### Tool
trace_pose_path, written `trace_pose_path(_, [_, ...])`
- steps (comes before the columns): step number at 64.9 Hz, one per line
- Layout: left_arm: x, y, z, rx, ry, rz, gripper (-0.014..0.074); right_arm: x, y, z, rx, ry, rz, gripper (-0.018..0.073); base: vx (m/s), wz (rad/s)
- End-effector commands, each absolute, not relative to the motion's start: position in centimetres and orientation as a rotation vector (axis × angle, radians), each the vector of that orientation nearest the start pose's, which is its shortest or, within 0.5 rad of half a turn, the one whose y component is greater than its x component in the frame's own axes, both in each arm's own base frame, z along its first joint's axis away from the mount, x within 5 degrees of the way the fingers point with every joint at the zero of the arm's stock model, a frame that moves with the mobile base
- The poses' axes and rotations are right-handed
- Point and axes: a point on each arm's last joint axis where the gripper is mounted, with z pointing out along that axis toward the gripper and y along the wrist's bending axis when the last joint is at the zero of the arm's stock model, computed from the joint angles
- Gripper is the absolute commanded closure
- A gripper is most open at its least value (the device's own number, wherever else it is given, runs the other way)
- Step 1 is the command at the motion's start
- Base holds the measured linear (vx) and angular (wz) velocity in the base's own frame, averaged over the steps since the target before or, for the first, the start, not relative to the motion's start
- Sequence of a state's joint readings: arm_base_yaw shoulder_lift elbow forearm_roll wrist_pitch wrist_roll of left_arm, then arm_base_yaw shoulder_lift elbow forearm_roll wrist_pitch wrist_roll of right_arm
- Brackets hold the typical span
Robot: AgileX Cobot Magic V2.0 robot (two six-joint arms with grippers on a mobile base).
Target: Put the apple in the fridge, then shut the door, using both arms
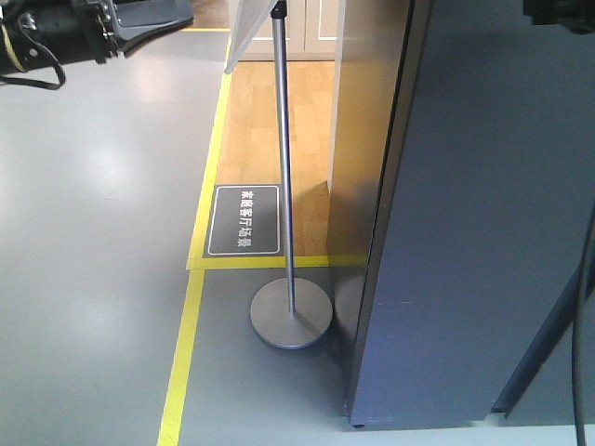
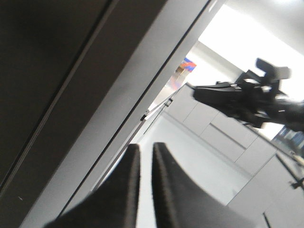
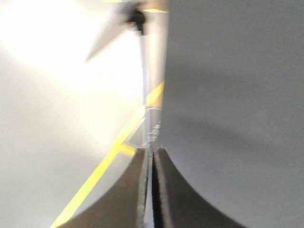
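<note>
The fridge [image 1: 364, 139] stands at the right, tall and dark grey. Its door [image 1: 483, 204] is the wide face turned toward me, lying flat against the body; no white interior shows. The apple is out of view. In the left wrist view my left gripper [image 2: 146, 145] is shut to a thin slit with nothing in it, next to the grey fridge [image 2: 71, 95] surface. My right gripper [image 3: 153, 149] is shut and empty, right at the edge of the grey fridge [image 3: 228, 95] wall. The left arm [image 1: 56, 37] shows at the top left, and the right arm [image 2: 247, 97] crosses the left wrist view.
A sign stand with a round metal base [image 1: 291, 313] and thin pole [image 1: 284, 139] stands just left of the fridge. Yellow floor tape [image 1: 181, 362] borders a wood floor patch with a dark floor label [image 1: 244, 220]. A cable [image 1: 581, 353] hangs at the right edge.
</note>
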State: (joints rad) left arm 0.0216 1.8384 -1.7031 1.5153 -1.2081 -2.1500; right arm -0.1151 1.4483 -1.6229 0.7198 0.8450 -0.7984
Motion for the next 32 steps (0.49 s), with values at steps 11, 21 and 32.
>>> trace_pose_path(11, [31.6, -9.1, 46.3, 0.848, 1.589, -1.335, 0.0605, 24.3, 2.7, 50.1, -0.656, 1.855, 0.325, 0.0566, 0.0, 0.0])
trace_pose_path(21, [27.4, -10.0, 45.1, 0.935, 1.7, -1.261, 0.0605, 20.6, 3.5, 49.2, -0.696, 1.833, 0.376, 0.0564, 0.0, 0.0])
trace_pose_path(32, [21.8, -10.0, 39.5, 0.836, 1.855, -1.376, 0.0605, 16.0, 4.0, 44.1, -0.683, 1.823, 0.368, 0.0564, 0.0, 0.0])
